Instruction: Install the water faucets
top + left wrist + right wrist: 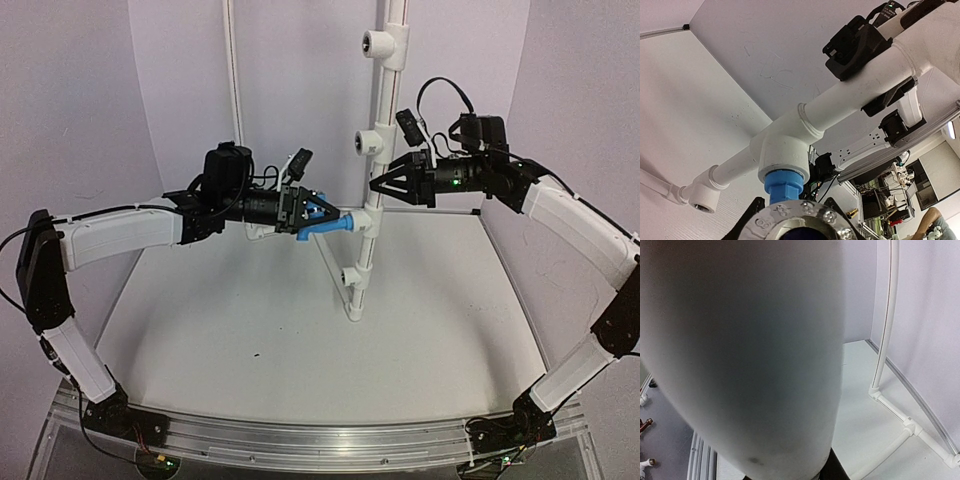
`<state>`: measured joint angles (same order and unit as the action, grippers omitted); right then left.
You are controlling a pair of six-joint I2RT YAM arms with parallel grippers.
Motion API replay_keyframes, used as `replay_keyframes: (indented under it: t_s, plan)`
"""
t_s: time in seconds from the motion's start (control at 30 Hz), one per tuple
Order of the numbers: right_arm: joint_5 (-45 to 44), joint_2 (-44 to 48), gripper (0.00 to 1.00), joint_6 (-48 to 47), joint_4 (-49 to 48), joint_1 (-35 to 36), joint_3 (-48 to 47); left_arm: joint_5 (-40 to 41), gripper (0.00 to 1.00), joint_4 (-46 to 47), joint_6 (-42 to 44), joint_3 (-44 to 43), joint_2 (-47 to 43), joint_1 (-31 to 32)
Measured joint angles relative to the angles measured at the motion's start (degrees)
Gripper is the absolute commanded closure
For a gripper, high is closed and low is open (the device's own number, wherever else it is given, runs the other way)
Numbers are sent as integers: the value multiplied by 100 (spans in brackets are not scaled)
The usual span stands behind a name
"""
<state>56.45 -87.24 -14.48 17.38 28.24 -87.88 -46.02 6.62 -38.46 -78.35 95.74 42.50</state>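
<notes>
While the left gripper (328, 220) was closed on the blue faucet (345, 223), the faucet lay level on the left side of the upright white pipe (385, 95), its long axis running straight across toward the pipe. Its threaded end pointed at the pipe and sat in the side mouth of a tee fitting (369, 222) about midway up. Its knob end pointed away from the pipe, between the gripper's fingers. From the left wrist, the blue hex collar met the tee's rim. The right gripper (377, 185) was clamped on the pipe just above that tee, reaching in from the pipe's right, one black finger (852, 47) on either side. From the right wrist, the blurred pipe filled most of the view.
</notes>
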Motion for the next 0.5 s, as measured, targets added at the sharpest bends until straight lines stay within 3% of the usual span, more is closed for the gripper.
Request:
replay_keyframes:
  t_s: [0.23,0.37,0.5]
  plan:
    - [-48,-1,100,23,-13,7,0,342,99,-118,-111,9,-73,53]
    - [-92,-4,100,45,-27,9,0,590,68,-148,-229,69,-147,96]
    - [-105,-8,100,39,-39,19,0,674,46,-166,-186,115,-196,107]
